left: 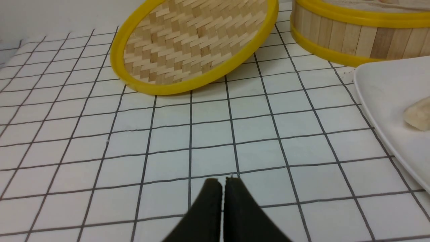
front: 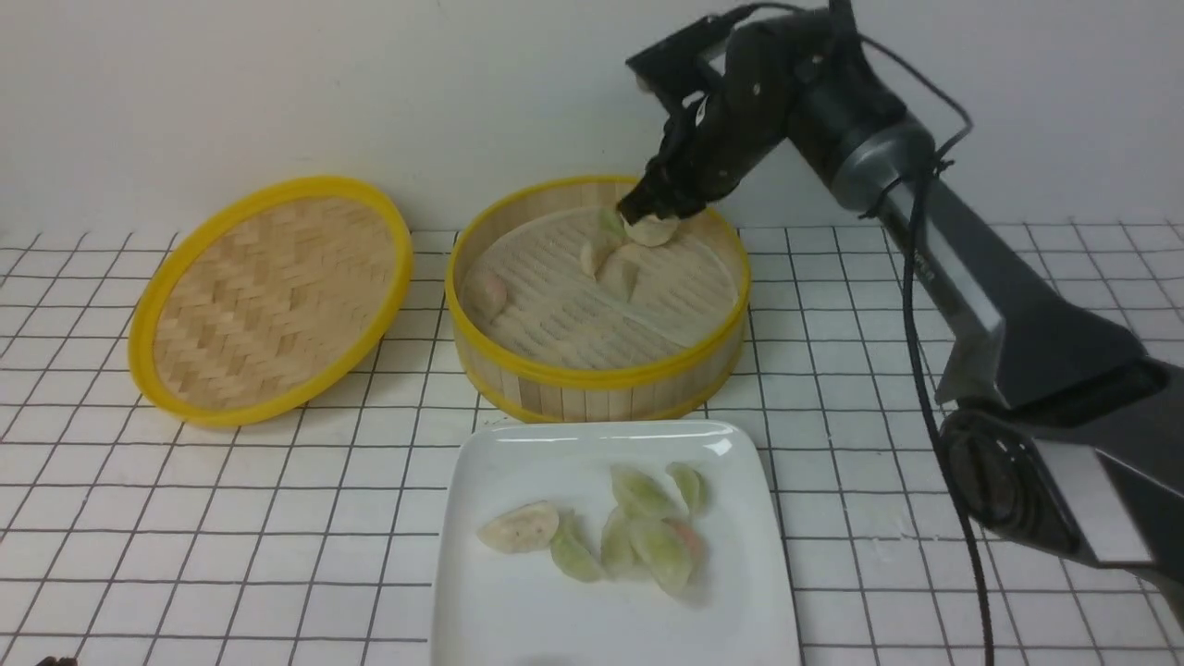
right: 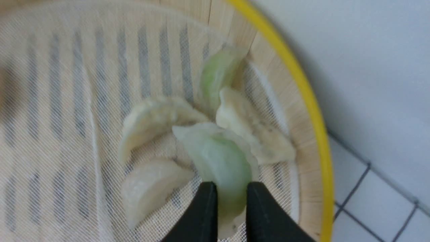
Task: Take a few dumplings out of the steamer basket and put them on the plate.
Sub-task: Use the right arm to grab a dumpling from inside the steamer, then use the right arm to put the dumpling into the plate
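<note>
Toward twelve o'clock, inside the steamer basket [front: 597, 377], my right gripper [right: 231, 191] is closing its narrowed fingertips around one green-tinted dumpling [right: 223, 161], paler dumplings [right: 161, 117] lying beside it; at six o'clock, the white plate [front: 573, 620] is bearing several more

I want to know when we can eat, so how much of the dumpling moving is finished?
Several dumplings lie on the plate. The right gripper has a green one between its fingers. Others remain in the basket.
</note>
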You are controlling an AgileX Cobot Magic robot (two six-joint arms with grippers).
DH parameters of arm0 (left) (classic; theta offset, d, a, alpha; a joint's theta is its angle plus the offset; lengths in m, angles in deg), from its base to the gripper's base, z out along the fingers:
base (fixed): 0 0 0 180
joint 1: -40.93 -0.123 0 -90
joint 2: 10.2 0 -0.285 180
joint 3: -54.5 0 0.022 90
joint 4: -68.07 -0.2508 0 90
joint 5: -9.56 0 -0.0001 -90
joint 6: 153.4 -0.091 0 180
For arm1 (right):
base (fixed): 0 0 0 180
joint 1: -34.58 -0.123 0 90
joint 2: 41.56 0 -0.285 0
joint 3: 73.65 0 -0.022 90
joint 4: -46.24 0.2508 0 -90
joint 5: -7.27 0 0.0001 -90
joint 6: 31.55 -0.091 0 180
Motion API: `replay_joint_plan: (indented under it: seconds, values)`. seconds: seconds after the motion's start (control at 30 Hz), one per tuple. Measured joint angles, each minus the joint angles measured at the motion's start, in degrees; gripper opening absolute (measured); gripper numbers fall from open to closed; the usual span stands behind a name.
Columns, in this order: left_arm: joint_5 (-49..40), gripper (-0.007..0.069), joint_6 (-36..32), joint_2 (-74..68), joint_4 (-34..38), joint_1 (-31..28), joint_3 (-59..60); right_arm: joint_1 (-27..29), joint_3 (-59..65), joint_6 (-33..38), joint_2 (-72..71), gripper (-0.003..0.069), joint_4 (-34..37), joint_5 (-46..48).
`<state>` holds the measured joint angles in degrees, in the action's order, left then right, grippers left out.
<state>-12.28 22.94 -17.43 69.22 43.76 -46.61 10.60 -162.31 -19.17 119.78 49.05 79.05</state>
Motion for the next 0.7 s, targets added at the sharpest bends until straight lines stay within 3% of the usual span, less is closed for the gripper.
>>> replay_joint_plan:
  seconds: [0.1,0.27,0.4,0.5,0.7]
  values:
    - [0.0,-0.0006,0.0,0.0,0.0,0.0,0.0,0.0,0.29,-2.35,-2.2,0.0084,0.62,0.0]
    - [0.0,-0.0006,0.0,0.0,0.0,0.0,0.0,-0.21,12.46,-4.82,-11.07,0.0084,2.14,0.28]
    - [0.0,-0.0006,0.0,0.0,0.0,0.0,0.0,-1.9,37.86,-4.98,-27.03,0.0084,3.1,0.04]
    - [0.0,-0.0006,0.0,0.0,0.0,0.0,0.0,-3.57,54.58,-5.9,-38.44,0.0084,8.05,-0.03]
    - [0.0,-0.0006,0.0,0.0,0.0,0.0,0.0,-8.55,76.47,-10.81,-44.34,0.0084,11.82,-0.5]
